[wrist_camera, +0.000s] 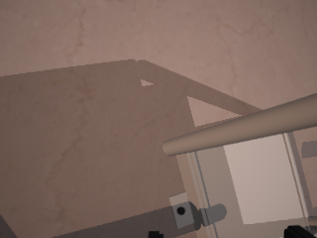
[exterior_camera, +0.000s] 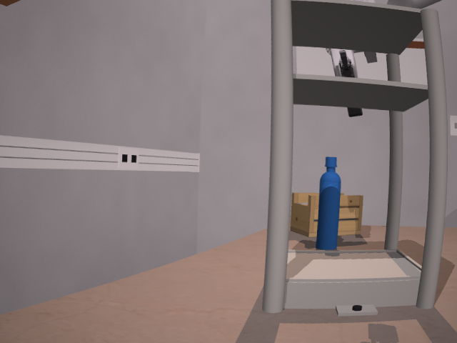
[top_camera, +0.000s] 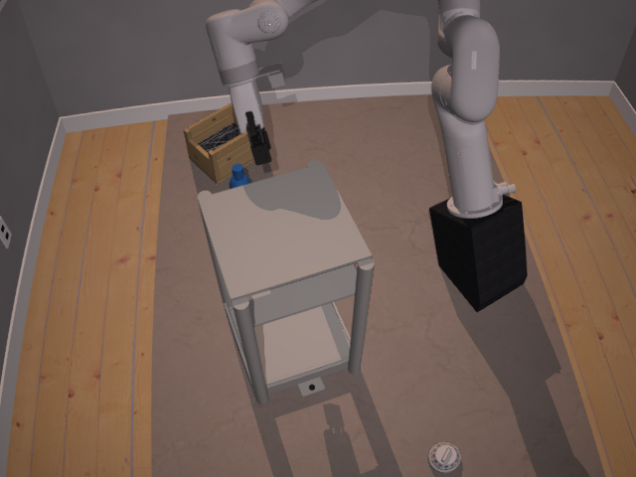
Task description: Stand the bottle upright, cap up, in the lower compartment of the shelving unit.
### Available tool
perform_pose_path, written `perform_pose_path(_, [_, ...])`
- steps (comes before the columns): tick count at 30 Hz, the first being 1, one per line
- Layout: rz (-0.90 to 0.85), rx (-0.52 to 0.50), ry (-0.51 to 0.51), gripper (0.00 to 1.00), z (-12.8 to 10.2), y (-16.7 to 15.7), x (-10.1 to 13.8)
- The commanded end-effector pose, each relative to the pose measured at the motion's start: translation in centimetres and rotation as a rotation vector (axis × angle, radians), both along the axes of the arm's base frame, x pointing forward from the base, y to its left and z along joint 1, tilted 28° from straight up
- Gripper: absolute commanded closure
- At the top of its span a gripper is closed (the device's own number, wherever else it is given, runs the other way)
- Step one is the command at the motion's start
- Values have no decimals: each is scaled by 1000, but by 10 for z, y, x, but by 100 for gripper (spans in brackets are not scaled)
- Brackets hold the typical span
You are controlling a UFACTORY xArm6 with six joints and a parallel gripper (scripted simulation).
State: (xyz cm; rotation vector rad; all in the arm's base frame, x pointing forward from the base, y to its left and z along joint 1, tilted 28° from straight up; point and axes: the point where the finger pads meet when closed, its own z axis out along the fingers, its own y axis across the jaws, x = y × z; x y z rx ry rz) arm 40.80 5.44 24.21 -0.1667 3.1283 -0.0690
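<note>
The blue bottle (top_camera: 238, 176) stands upright, cap up, on the floor just behind the grey shelving unit (top_camera: 287, 256). In the exterior view the bottle (exterior_camera: 328, 206) shows through the unit's posts, behind the back edge of the lower compartment's floor (exterior_camera: 350, 269). My gripper (top_camera: 262, 154) hangs above and to the right of the bottle, apart from it, open and empty. Only its tip shows under the middle shelf in the low view (exterior_camera: 354, 111). The wrist view shows bare floor, one post (wrist_camera: 243, 130) and the fingertips, but no bottle.
A wooden crate (top_camera: 221, 141) with dark parts stands behind the bottle, close to it. The arm's black pedestal (top_camera: 480, 251) is to the right. A small grey plate with a black dot (top_camera: 311, 387) lies at the unit's front. A white dial (top_camera: 444, 456) lies near the front.
</note>
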Motion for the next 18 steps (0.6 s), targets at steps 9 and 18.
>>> perform_pose_path(9, [-112,192,56,30,-13,26,-17])
perform_pose_path(18, [-226,367,102,30,-19,50,-28])
